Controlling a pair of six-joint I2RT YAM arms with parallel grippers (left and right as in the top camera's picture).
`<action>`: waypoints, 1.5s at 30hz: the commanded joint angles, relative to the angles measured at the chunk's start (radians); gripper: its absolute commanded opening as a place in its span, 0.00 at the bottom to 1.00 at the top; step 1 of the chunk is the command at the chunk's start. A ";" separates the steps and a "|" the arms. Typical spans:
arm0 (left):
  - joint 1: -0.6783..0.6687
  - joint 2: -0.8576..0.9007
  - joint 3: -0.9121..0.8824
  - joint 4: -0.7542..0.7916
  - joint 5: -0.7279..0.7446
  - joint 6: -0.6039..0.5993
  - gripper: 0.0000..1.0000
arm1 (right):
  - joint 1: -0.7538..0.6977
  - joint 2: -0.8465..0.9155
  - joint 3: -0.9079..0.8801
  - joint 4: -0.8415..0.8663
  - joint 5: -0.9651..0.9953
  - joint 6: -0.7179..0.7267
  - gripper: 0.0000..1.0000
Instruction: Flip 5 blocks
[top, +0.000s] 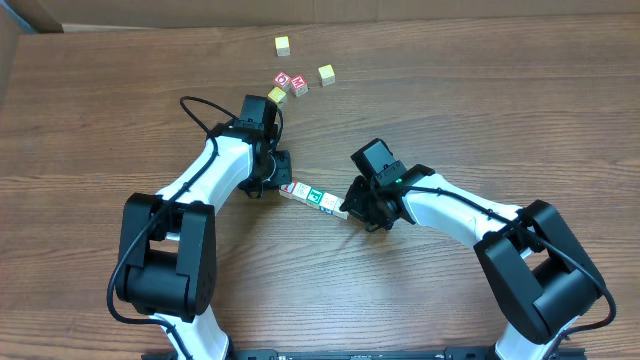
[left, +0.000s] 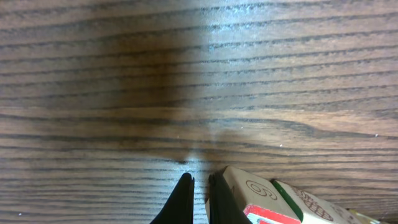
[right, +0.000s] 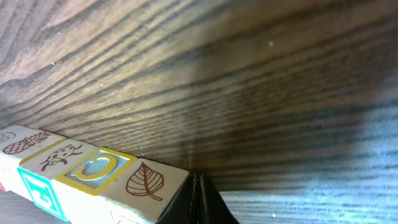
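**Blocks (top: 315, 199) lined up between two shut claws**

Blocks sit end to end in one row on the tabletop (top: 450, 110), spanning the gap between the claws. One end is just beside the left claw (top: 281, 187) tips. The other end looks to be touching the right claw (top: 349, 211). Both claws are closed and grip nothing, so the tips probably serve as pushers.

Risks:
- Uneven squeeze from the two ends could buckle the row and pop a middle block out.
- A narrow closed tip could slip off an end face and skid on the wood.
- A partial roll would leave some blocks turned and others not.
- The left arm could knock the loose cubes beyond the left claw.

Counts:
- Row: four top faces are clear in the right wrist view, plus a sliver of one more. Likely five.
- Yellow cubes (top: 283, 44): three.
- Red cubes (top: 283, 80): two.
- Claws: two.
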 joint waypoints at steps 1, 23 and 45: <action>-0.033 0.008 -0.012 0.006 0.075 0.016 0.04 | 0.026 0.018 -0.007 -0.006 -0.050 0.052 0.04; -0.033 0.008 -0.012 0.033 0.074 0.019 0.04 | 0.101 0.018 -0.007 -0.036 -0.048 0.225 0.04; -0.041 0.008 -0.018 0.061 0.075 0.031 0.04 | 0.223 0.018 -0.007 -0.035 0.014 0.611 0.04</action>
